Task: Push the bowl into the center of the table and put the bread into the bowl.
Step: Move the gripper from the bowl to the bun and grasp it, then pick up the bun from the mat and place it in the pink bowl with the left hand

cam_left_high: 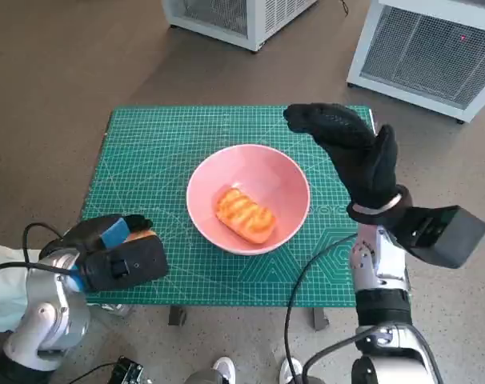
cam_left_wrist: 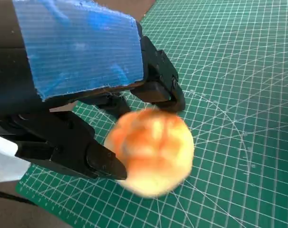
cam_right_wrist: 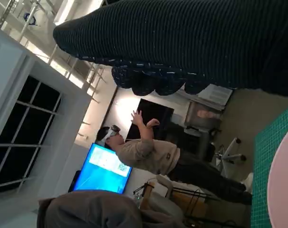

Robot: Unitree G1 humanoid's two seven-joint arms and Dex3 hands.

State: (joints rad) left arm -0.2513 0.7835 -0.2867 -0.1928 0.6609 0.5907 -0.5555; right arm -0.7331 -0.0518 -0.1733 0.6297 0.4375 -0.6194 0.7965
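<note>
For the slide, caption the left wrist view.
Left hand grips a round bread roll just above the green cutting mat.

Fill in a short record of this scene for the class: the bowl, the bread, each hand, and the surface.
surface: green cutting mat covering the table
bowl: pink bowl, near the mat's middle
bread in bowl: one glazed piece lying inside
second bread: round bun gripped by the left hand, at the mat's near left corner
right hand: gloved right hand raised beside the bowl, holding nothing
bystander: person in the right wrist view
</note>
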